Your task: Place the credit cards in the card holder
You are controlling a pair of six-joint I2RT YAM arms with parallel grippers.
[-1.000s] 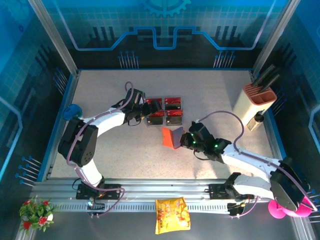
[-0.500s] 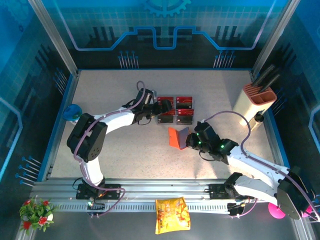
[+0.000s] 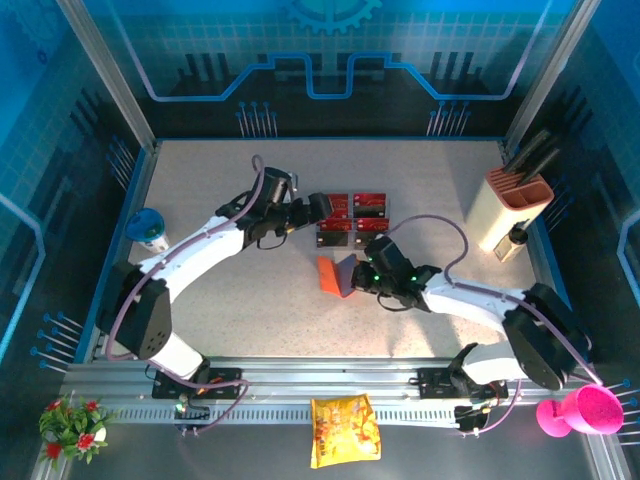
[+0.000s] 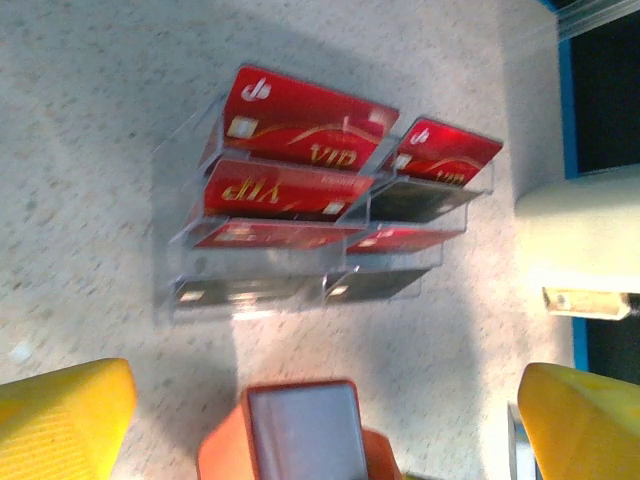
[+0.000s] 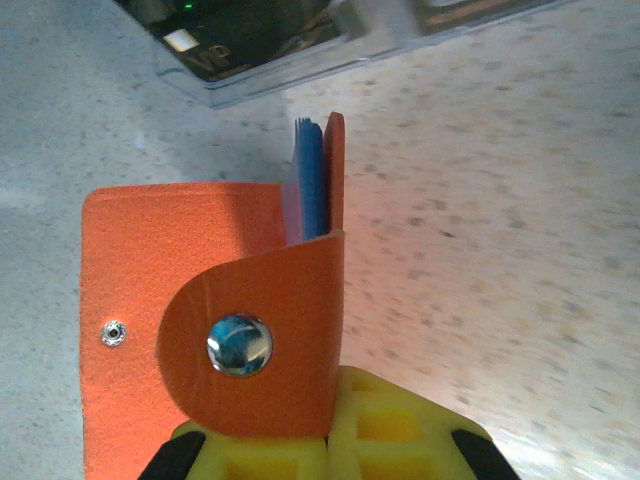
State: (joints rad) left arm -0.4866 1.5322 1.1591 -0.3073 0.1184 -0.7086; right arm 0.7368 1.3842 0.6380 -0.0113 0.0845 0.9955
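The task looks barely begun: the credit cards (image 4: 300, 150) sit in the clear racks (image 4: 190, 290) on the bench (image 3: 260, 310), and none shows in the card holder (image 5: 200, 300). The right gripper (image 5: 325, 440) is clenched on the card holder, standing it open just before the racks. The left gripper (image 3: 318, 206) hovers released over the cards.

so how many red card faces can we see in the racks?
5. In the left wrist view, left rack holds three credit cards; right rack holds two. Darker tiers may be more cards.
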